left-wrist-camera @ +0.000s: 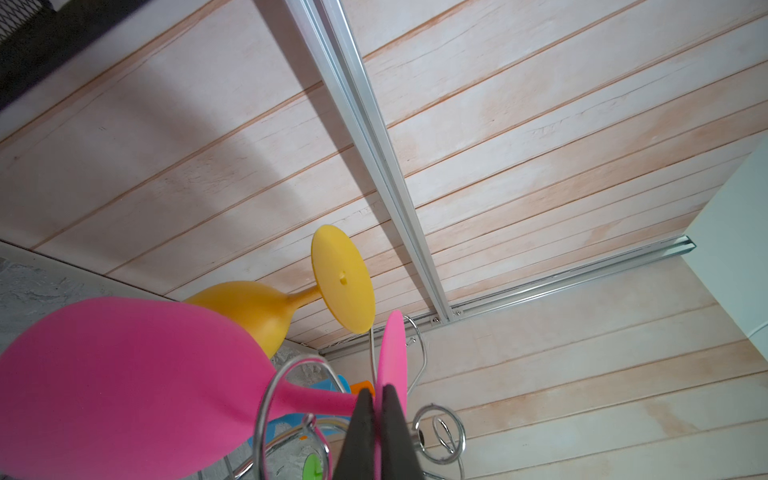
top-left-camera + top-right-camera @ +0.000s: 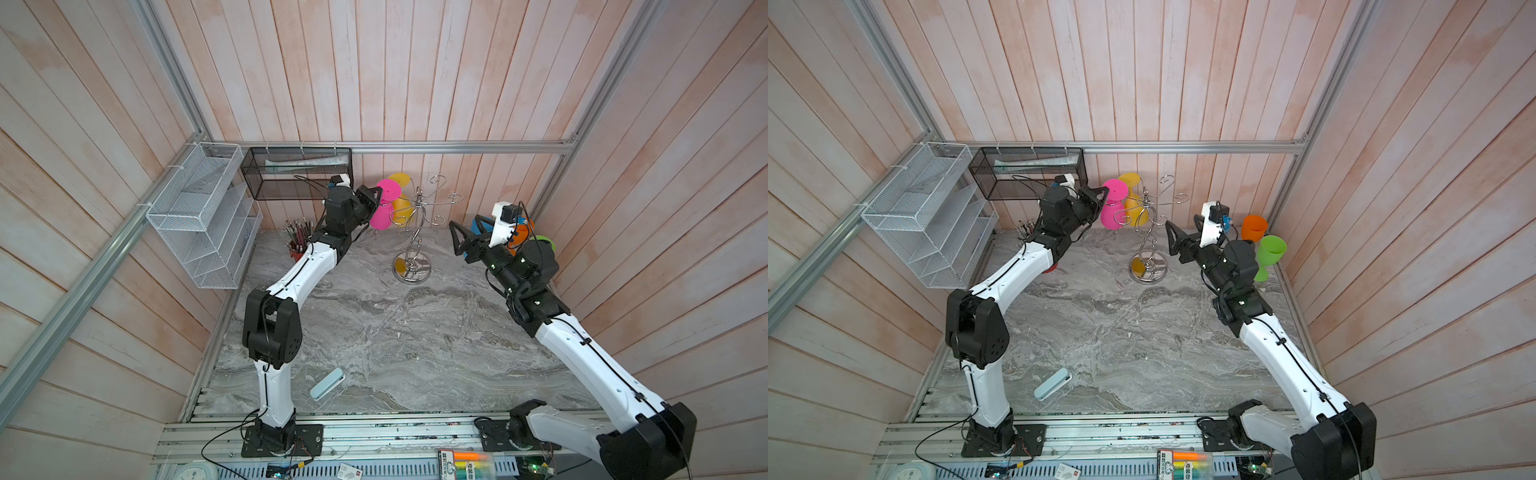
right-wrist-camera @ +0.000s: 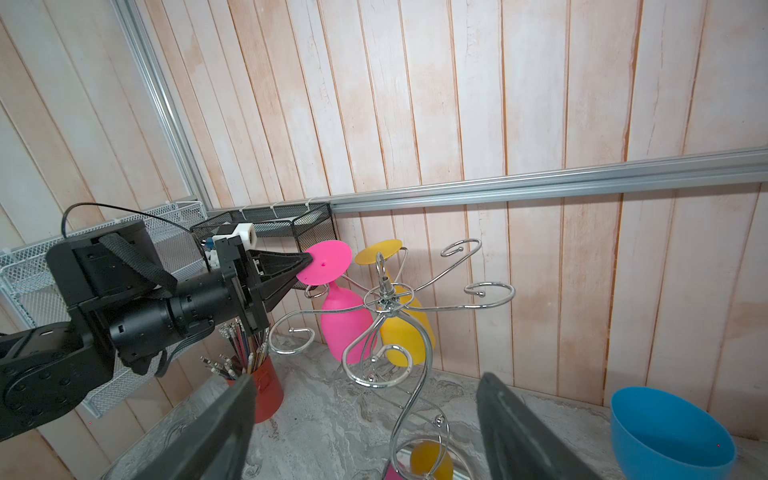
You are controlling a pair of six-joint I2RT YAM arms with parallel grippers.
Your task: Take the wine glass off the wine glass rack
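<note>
Grey veined stone covers the desk (image 2: 374, 332), which fills the lower middle of both top views. A white wire-mesh organiser (image 2: 199, 216) hangs on the wall at the left, and a black mesh basket (image 2: 297, 174) is fixed to the back rail beside it. The chrome wine glass rack (image 2: 411, 269) stands upright at the rear centre of the desk, between the two arms. A pink wine glass (image 3: 347, 324) hangs upside down from it on the left side. Its stem sits inside one curled hook arm and its round foot is uppermost. A yellow wine glass (image 3: 405, 336) hangs the same way just behind it. The left gripper (image 1: 377, 390) reaches in from the left with its jaws clenched on the rim of the pink foot. The right gripper (image 2: 454, 237) hovers to the right of the rack, apart from it, with its jaws spread wide and holding nothing. At the right rear, an orange glass (image 2: 1254, 227) and a green glass (image 2: 1271, 253) stand upright near the wall, with a blue glass (image 3: 665, 432) close by. A red cup of pens (image 3: 266, 395) stands at the left rear. A pale blue case (image 2: 327, 383) lies flat near the front of the desk.
</note>
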